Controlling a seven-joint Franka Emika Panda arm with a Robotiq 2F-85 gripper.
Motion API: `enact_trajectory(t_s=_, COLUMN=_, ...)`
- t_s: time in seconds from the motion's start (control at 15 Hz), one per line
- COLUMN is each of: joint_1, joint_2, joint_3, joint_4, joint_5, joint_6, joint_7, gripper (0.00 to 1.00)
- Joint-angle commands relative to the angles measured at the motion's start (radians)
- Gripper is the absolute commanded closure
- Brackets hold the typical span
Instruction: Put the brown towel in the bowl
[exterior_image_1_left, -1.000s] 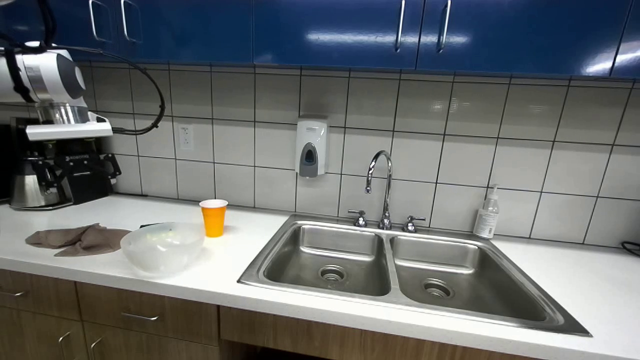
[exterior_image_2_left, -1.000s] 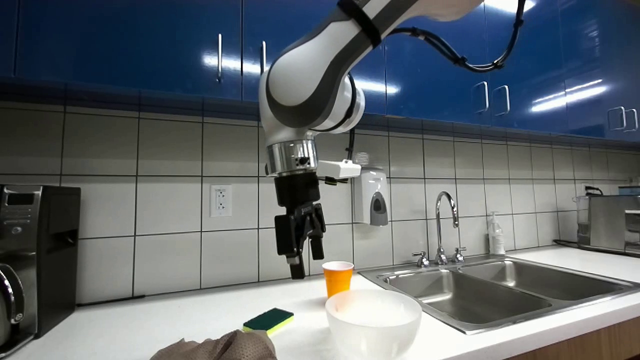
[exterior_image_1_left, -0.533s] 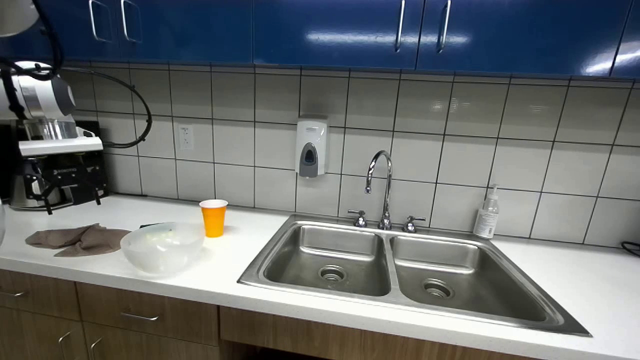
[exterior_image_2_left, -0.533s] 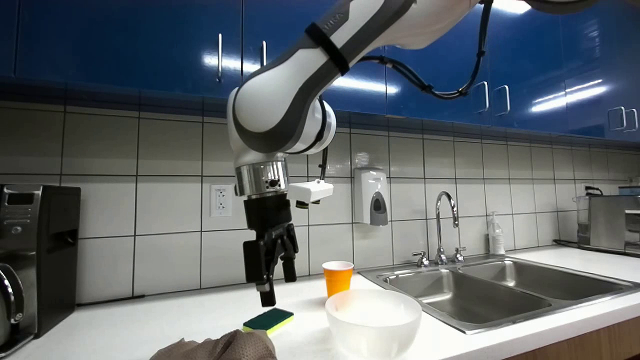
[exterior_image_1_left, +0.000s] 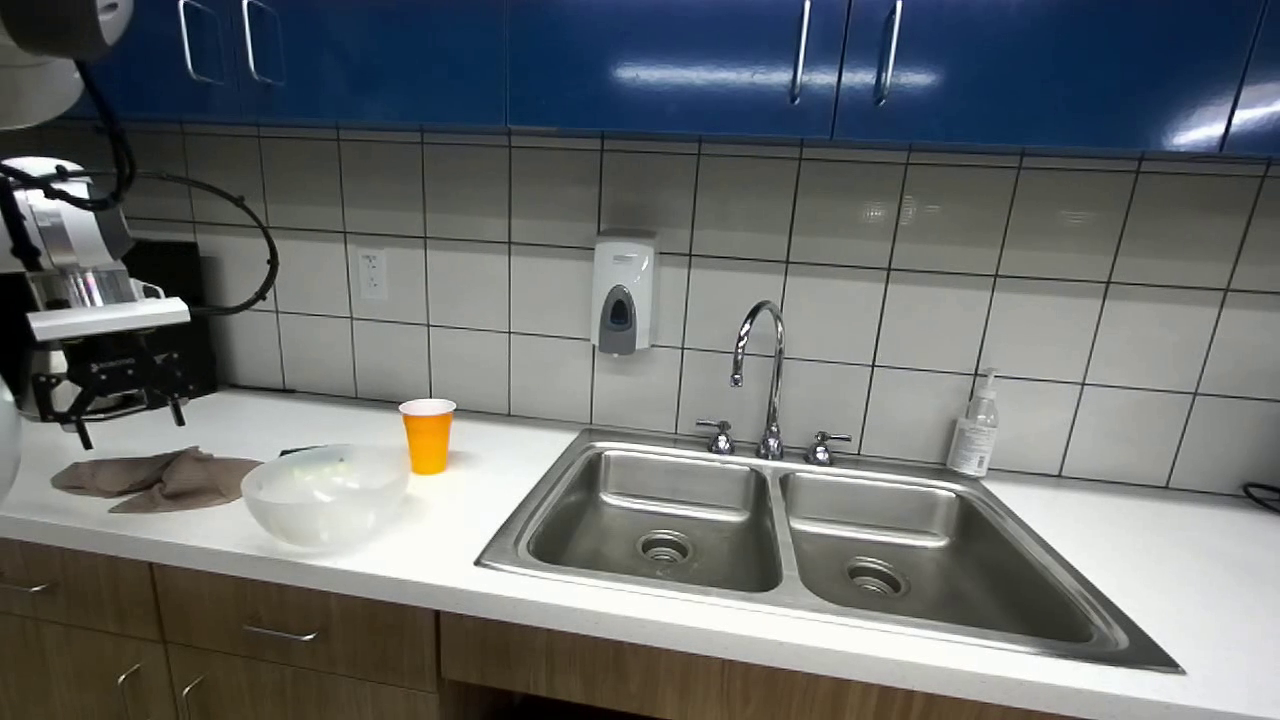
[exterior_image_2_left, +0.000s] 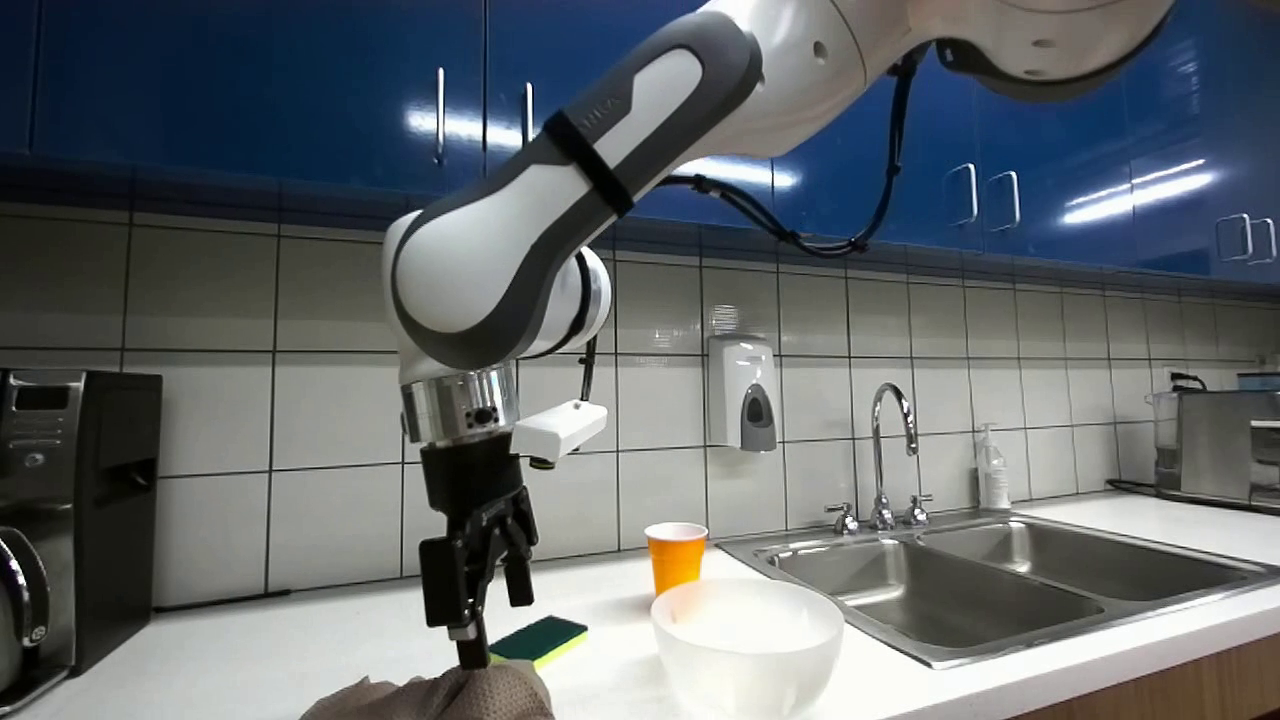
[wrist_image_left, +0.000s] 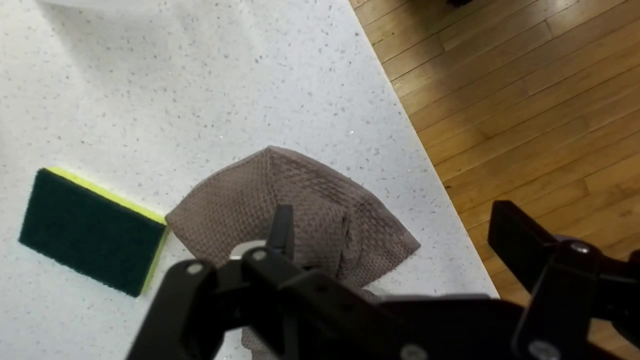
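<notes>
The brown towel (exterior_image_1_left: 165, 480) lies crumpled on the white counter. It also shows at the bottom of an exterior view (exterior_image_2_left: 440, 697) and below the fingers in the wrist view (wrist_image_left: 240, 200). The translucent white bowl (exterior_image_1_left: 325, 500) stands upright beside the towel, and it shows in an exterior view (exterior_image_2_left: 748, 650) too. A sliver of its edge (wrist_image_left: 100, 2) is at the top of the wrist view. My gripper (exterior_image_1_left: 131, 427) is open and empty above the towel, fingers pointing down (exterior_image_2_left: 497, 625). In the wrist view its fingertips (wrist_image_left: 392, 220) are wide apart; one overlaps the towel, the other the floor.
A green and yellow sponge (wrist_image_left: 95, 230) lies against the towel's side. An orange cup (exterior_image_2_left: 676, 556) stands behind the bowl. A steel double sink (exterior_image_1_left: 780, 590) is beyond them. A black coffee machine (exterior_image_2_left: 110, 520) stands at the far end. The counter's front edge is close to the towel.
My open gripper has moved down and away from the sink side, from above the sponge area to just over the towel. The towel, bowl, cup and sponge have not moved.
</notes>
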Motion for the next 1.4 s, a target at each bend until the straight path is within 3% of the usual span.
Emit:
enact_trajectory(t_s=0.0, joint_1=0.032, joint_2=0.077, joint_3=-0.022, joint_4=0.107, joint_5=-0.03, joint_6=-0.048, joint_7=-0.004, gripper=0.0)
enact_trajectory(t_s=0.13, joint_1=0.02, joint_2=0.053, joint_3=-0.014, joint_4=0.056, joint_5=-0.005, joint_6=-0.011, joint_7=-0.002, gripper=0.0)
enact_trajectory(t_s=0.6, joint_1=0.02, joint_2=0.067, joint_3=-0.018, joint_4=0.081, joint_5=-0.005, joint_6=-0.024, joint_7=-0.006, gripper=0.0)
enact_trajectory(t_s=0.87, joint_1=0.035, joint_2=0.07, joint_3=-0.04, joint_4=0.083, joint_5=-0.028, joint_6=0.028, joint_7=0.058, gripper=0.0)
enact_trajectory(t_s=1.33, joint_1=0.047, joint_2=0.117, joint_3=-0.074, joint_4=0.11, joint_5=-0.061, joint_6=0.099, joint_7=0.051, gripper=0.0)
